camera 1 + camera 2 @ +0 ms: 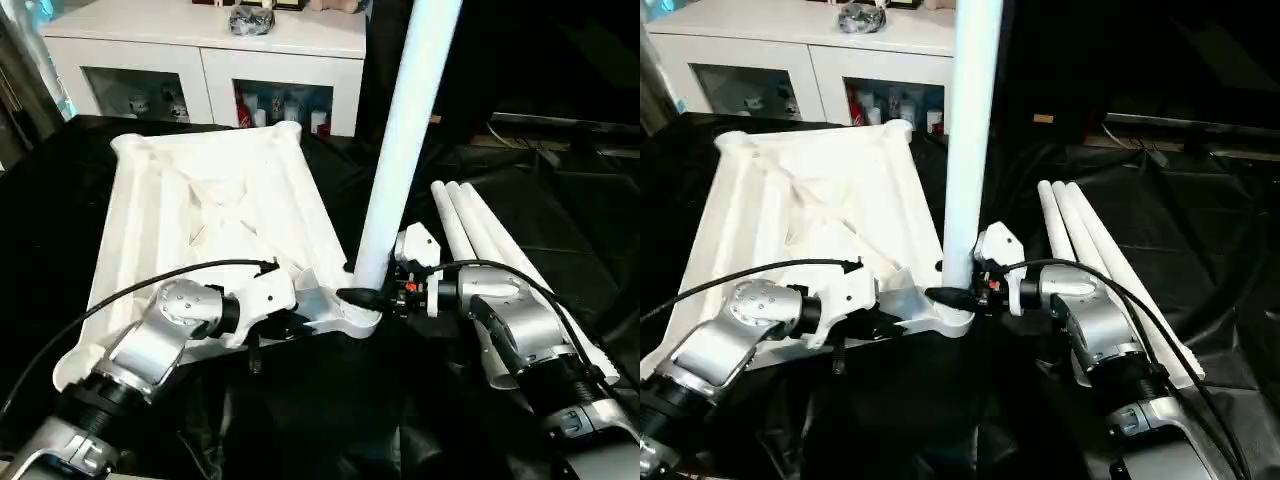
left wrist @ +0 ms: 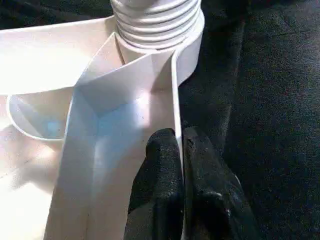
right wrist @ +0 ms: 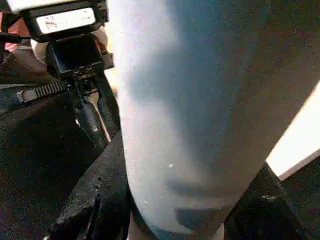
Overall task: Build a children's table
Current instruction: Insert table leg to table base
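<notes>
The children's table top point(image 1: 200, 200) lies upside down on black cloth, ribbed underside up. One white tube leg point(image 1: 400, 150) stands upright in the socket at its near right corner point(image 1: 355, 318); the leg's threaded end point(image 2: 157, 20) sits in that socket. My right gripper point(image 1: 362, 297) is shut on this leg just above the socket, with black fingers point(image 3: 95, 200) on either side of the tube point(image 3: 200, 110). My left gripper point(image 2: 181, 145) is shut on the top's thin rim wall point(image 2: 175, 90) next to the same corner.
Three more white tube legs point(image 1: 480, 230) lie side by side on the cloth to the right, beside my right forearm. A white glass-door cabinet point(image 1: 210, 60) stands behind the table top. Dark cables point(image 1: 560, 140) run across the floor at the back right.
</notes>
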Tool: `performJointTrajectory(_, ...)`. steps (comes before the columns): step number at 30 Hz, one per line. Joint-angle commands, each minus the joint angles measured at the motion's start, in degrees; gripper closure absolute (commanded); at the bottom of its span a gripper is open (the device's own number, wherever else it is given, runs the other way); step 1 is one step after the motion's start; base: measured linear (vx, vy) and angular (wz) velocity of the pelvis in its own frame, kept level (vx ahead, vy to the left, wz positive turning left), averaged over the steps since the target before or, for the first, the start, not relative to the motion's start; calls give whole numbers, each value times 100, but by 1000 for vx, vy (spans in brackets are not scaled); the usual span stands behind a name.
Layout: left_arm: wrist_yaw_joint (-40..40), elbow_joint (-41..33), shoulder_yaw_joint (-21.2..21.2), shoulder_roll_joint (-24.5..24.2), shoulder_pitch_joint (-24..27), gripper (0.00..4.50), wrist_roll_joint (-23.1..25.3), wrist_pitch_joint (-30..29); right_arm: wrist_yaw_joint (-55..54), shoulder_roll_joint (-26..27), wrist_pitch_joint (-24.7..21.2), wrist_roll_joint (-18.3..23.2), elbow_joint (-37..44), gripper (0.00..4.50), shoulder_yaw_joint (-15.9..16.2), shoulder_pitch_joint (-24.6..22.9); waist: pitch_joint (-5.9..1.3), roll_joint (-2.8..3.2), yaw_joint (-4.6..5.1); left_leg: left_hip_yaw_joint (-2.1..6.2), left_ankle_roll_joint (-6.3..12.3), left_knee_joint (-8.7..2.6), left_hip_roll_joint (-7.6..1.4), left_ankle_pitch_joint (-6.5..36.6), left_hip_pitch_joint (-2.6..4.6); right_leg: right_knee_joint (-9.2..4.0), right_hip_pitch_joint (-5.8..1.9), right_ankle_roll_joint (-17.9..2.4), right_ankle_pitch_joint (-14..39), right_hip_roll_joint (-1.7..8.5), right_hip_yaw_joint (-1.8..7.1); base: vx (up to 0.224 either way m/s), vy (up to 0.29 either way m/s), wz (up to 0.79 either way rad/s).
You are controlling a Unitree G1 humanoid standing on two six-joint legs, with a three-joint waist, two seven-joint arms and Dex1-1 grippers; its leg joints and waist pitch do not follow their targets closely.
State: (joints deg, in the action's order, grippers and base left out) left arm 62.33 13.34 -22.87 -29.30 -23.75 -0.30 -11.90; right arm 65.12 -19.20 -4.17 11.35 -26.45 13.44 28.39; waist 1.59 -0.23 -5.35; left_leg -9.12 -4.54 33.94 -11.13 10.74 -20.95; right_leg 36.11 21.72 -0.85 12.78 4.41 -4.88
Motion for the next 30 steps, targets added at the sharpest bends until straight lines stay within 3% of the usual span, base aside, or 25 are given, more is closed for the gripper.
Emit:
performJointTrajectory(1,203,-15,-158,-30,-201,450,67,198,145,30,-66,-248,-239,261,367,-220,-238,20,-6,36,165,-456,-229,1221,43,-467,-231,-1188,821,416,328,0,0,0)
performJointTrajectory(6,109,-41,-46,26,-202,450,24,33,-254,198,-63,-292,-414,261,222,-205,-232,25,3,39,130,-469,-237,1291,49,-467,-222,-1204,833,418,332,0,0,0)
performJointTrajectory(11,-227,-201,206,330,-251,450,-213,-562,-1757,598,-56,-555,-1159,261,-151,116,-188,18,60,54,-64,-521,-231,1617,44,-510,-203,-1097,1602,441,327,-10,-1,-2)
performJointTrajectory(12,-272,-231,238,390,-283,450,-246,-659,-2005,676,-83,-567,-1299,261,-223,180,-185,18,81,80,-130,-531,-210,1711,19,-552,-223,-960,2016,450,300,-51,-3,-11)
performJointTrajectory(15,-594,-336,284,626,-466,450,-195,-1075,-2829,996,-127,-541,-1792,261,-457,440,-185,29,141,101,-239,-538,-214,1834,37,-581,-177,-876,2154,453,311,0,0,0)
performJointTrajectory(17,-807,-381,325,793,-579,450,-166,-1381,-3249,1175,-151,-526,-2067,261,-575,602,-182,32,152,92,-215,-523,-215,1892,64,-595,-147,-934,2043,448,323,0,0,0)
performJointTrajectory(18,-1298,-367,384,1157,-766,450,-47,-1937,-3779,1410,-151,-461,-2418,261,-724,816,-184,24,150,85,-174,-512,-206,1851,62,-596,-159,-974,1949,449,326,0,0,0)
performJointTrajectory(19,-1675,-327,417,1429,-901,450,67,-2314,-4150,1570,-125,-433,-2657,261,-807,962,-180,34,154,71,-226,-514,-224,1773,103,-561,-138,-1098,1750,448,335,0,0,0)
performJointTrajectory(20,-1675,-327,417,1429,-901,450,67,-2314,-4150,1570,-125,-433,-2657,261,-807,962,-180,34,154,71,-226,-514,-224,1773,103,-561,-138,-1098,1750,448,335,0,0,0)
performJointTrajectory(22,-2030,-255,453,1733,-1015,450,131,-2634,-4472,1746,-84,-409,-2895,261,-900,1109,-190,8,132,71,-155,-512,-202,1516,29,-546,-201,-1091,1439,439,323,0,0,0)
performJointTrajectory(24,-2255,-141,416,1978,-1075,450,166,-2743,-4640,1913,-87,-392,-3056,262,-962,1211,-215,26,134,63,-120,-493,-206,1393,42,-521,-202,-1121,1148,432,327,0,0,0)
performJointTrajectory(27,-2437,-72,349,2104,-1100,450,266,-2837,-4734,2040,-26,-453,-3233,262,-967,1299,-238,26,133,53,14,-471,-187,1019,-4,-466,-244,-1228,465,403,309,0,0,0)
performJointTrajectory(29,-2504,-45,347,2137,-1102,450,325,-2889,-4764,2079,37,-493,-3322,262,-965,1341,-246,23,122,42,70,-452,-187,889,0,-450,-254,-1295,276,418,312,0,0,0)
performJointTrajectory(30,-2526,-22,367,2151,-1103,450,338,-2918,-4779,2095,67,-507,-3365,262,-968,1365,-233,51,138,43,81,-465,-190,952,10,-466,-250,-1322,302,404,305,0,0,0)
